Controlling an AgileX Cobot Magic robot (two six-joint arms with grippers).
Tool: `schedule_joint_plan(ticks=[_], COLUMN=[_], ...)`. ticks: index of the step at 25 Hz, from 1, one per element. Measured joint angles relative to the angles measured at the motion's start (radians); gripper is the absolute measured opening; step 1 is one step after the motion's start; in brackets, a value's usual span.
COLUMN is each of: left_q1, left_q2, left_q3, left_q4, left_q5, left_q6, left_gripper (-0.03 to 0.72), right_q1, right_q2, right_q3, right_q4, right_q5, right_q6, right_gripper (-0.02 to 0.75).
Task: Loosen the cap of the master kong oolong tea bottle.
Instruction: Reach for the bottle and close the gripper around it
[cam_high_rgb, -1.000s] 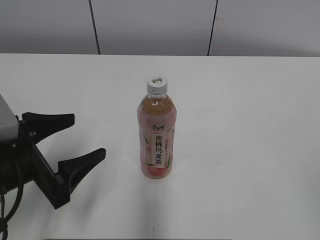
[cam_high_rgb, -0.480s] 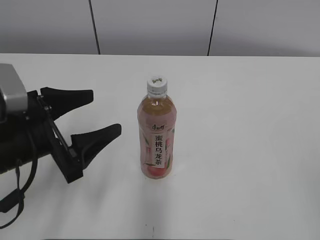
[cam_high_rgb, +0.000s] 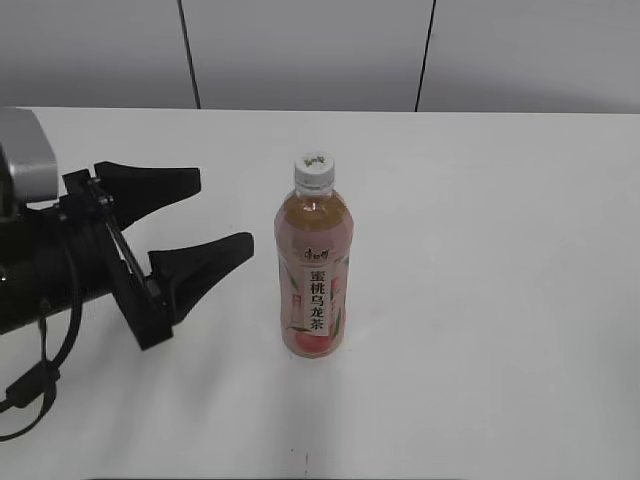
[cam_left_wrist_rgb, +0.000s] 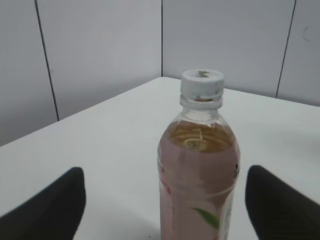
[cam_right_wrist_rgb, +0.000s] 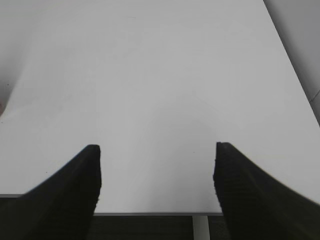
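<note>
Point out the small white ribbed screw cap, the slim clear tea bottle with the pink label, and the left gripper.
Small white ribbed plastic screw cap (cam_high_rgb: 313, 169), exterior view, top face.
Slim clear pink-labelled tea bottle (cam_high_rgb: 314, 290), exterior view, label.
Left gripper (cam_high_rgb: 224, 214), exterior view, between fingertips.

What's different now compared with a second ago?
The left gripper has moved in from the left edge, up and toward the bottle, jaws open, holding nothing and short of touching it. The bottle is upright in the same spot, cap on. The right gripper is open over bare table.
</note>
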Motion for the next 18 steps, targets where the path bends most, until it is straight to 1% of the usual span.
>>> schedule_joint_plan(ticks=[5,14,18], left_q1=[0.0,0.0,0.0], left_q2=[0.022,0.164,0.194], left_q3=[-0.031,-0.09,-0.122], left_q4=[0.039,0.106,0.135], left_q5=[-0.004,-0.003,-0.003], left_q6=[-0.028,-0.036,-0.059], left_gripper=[0.591,0.594,0.594], right_q1=[0.0,0.0,0.0], right_q2=[0.0,0.0,0.0], right_q3=[0.0,0.0,0.0], right_q4=[0.0,0.0,0.0], right_q5=[0.0,0.0,0.0], right_q6=[0.0,0.0,0.0], right_gripper=[0.532,0.532,0.532])
